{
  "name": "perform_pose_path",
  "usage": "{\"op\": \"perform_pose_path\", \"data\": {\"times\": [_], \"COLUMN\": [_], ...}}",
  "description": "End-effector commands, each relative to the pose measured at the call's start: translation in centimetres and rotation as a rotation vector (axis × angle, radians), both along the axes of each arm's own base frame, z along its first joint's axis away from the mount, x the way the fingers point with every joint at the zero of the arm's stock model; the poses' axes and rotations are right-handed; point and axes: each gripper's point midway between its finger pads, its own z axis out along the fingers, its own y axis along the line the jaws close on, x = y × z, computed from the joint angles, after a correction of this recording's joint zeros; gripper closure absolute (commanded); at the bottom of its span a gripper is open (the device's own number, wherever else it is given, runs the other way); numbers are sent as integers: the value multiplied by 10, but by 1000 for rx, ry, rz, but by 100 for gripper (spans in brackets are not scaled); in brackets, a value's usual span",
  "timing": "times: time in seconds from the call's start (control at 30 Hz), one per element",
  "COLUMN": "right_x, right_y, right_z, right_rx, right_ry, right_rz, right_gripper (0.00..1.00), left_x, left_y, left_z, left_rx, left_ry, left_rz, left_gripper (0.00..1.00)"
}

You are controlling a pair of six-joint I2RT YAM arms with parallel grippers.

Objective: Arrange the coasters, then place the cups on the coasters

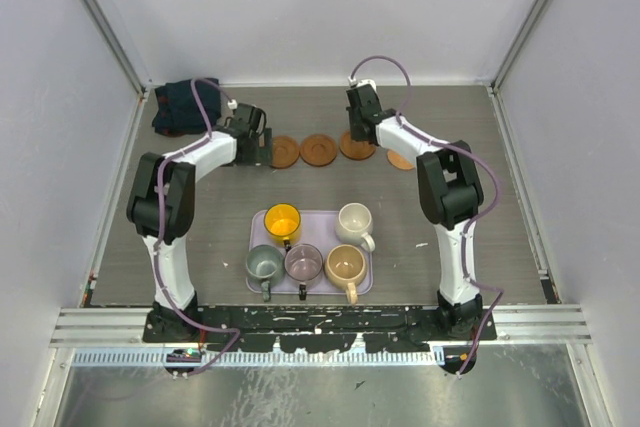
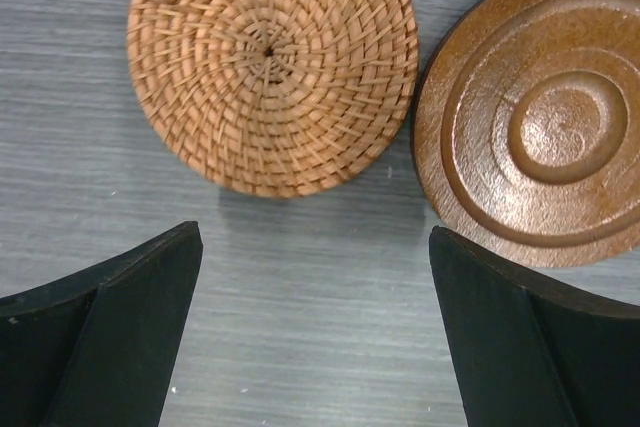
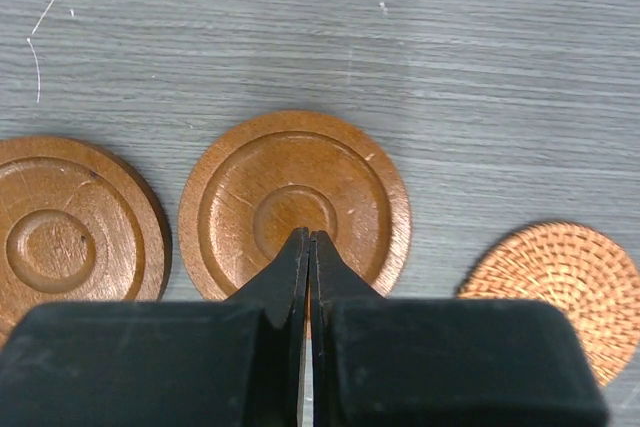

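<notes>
Rattan and brown wood made five round coasters in a row at the far counter [image 1: 200,237]: left woven coaster [image 1: 285,152], left wooden coaster, middle wooden coaster, right wooden coaster [image 1: 355,146], right woven coaster [image 1: 400,160]. The left fingers [image 2: 130,337] stood wide apart, empty, beside the left woven coaster. The right fingers [image 3: 290,287] were pressed together, empty, tips over the ringed right wooden coaster. Five handled cups [image 1: 303,262] sat on a lilac tray [image 1: 318,219].

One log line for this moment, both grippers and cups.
step: arranging coasters | left gripper: open, by woven coaster | right gripper: shut, over brown coaster | cups: five on tray
</notes>
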Motion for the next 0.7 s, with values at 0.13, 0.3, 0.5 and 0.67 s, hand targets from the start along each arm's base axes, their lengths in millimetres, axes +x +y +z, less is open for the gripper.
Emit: {"op": "perform_pose_path", "data": {"times": [0.13,0.3,0.5,0.67], "right_x": [21,20,11,-1], "right_y": [18,16,13,9], "right_z": [7,-4,-23,-36], "right_rx": [45,38,33,37], "right_ry": [-64,-44,-1,29], "right_rz": [42,40,38,28], "right_gripper": [99,99,99,99], "left_x": [19,25,30,27], "left_y": [-8,-8,-6,-3], "left_z": [-6,-12,-16,-16], "left_rx": [-18,-7,0,10], "left_ry": [-3,6,14,20], "left_rz": [-15,-9,3,9], "left_gripper": [2,2,2,2]}}
